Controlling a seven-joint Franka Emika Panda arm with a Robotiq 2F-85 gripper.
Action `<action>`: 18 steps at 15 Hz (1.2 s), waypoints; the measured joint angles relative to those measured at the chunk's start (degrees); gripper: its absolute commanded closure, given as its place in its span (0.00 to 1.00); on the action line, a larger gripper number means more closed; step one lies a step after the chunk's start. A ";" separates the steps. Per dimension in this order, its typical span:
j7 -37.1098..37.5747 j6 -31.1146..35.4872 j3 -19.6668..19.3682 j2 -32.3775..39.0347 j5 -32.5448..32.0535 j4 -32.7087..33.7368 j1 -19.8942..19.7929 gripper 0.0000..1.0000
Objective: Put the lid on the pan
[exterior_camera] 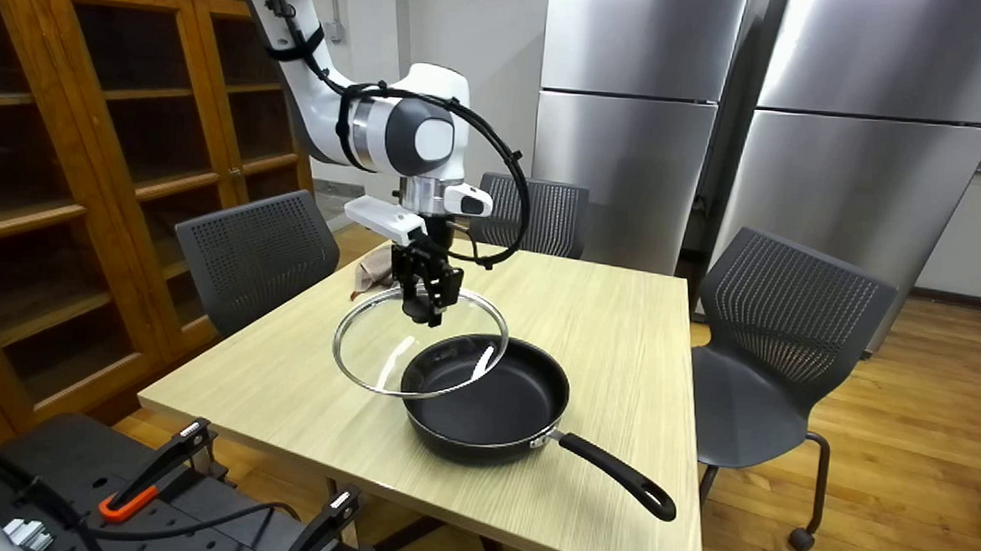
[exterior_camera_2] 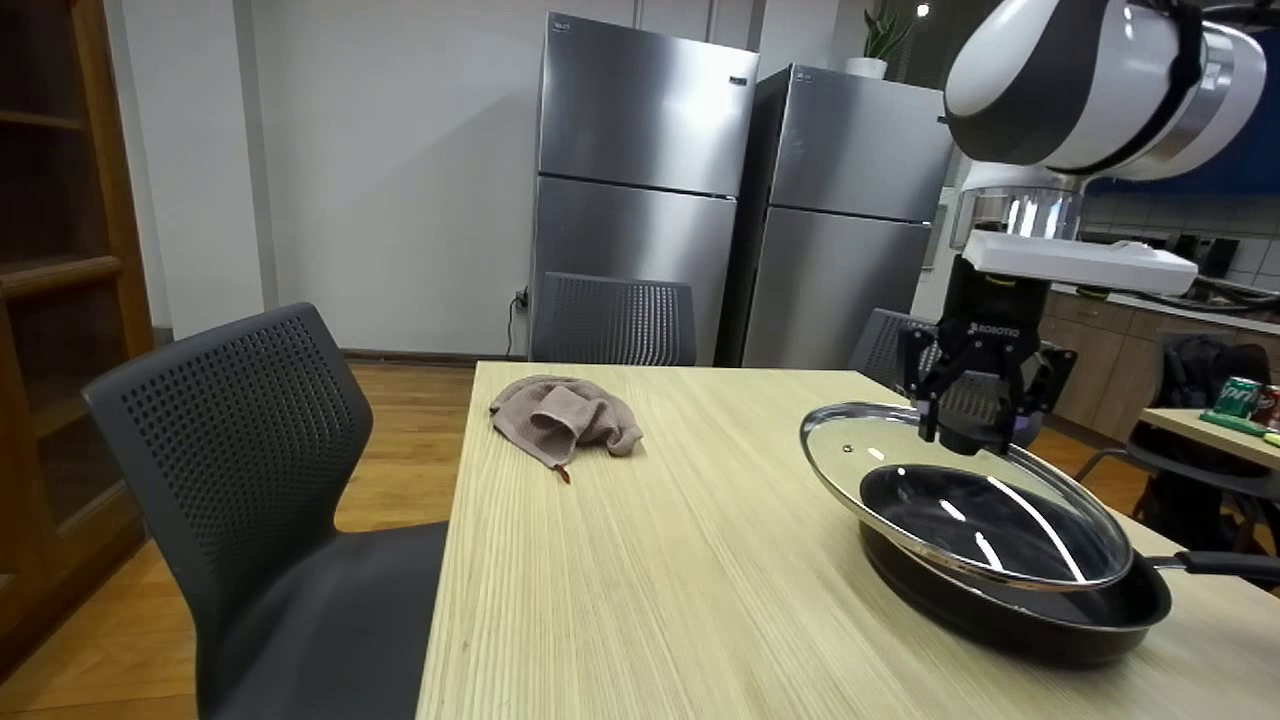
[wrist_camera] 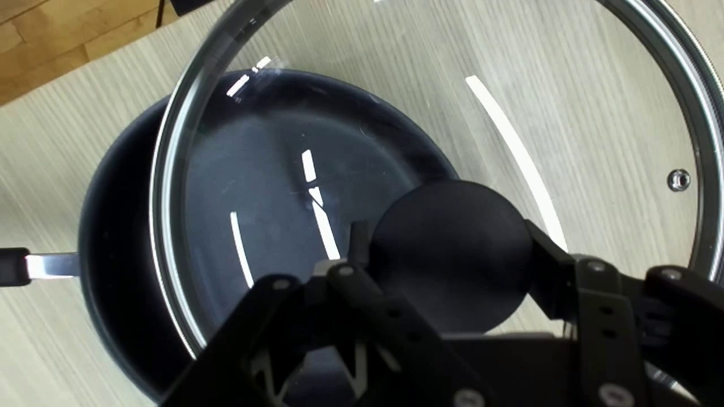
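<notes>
We saw the lid (exterior_camera_2: 968, 490) hang tilted over part of the pan (exterior_camera: 500, 410), off its centre; our gripper (exterior_camera_2: 966, 430) pinched the lid's dark knob (wrist_camera: 451, 254); whether lid and pan touched, we could not tell; the pan sat on the table (exterior_camera: 614, 316); a crumpled cloth (exterior_camera_2: 562, 412) lay there, well apart.

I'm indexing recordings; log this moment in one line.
gripper: holding knob | lid: off-centre, partly over pan, contact unclear | pan: on table | status: lid not seated
</notes>
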 measured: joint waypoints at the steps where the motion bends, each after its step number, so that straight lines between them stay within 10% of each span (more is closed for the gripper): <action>1: 0.00 -0.23 -0.27 0.00 0.51 -0.01 -0.67 0.62; 18: 1.04 -7.23 -4.49 5.12 6.90 6.97 -7.07 0.62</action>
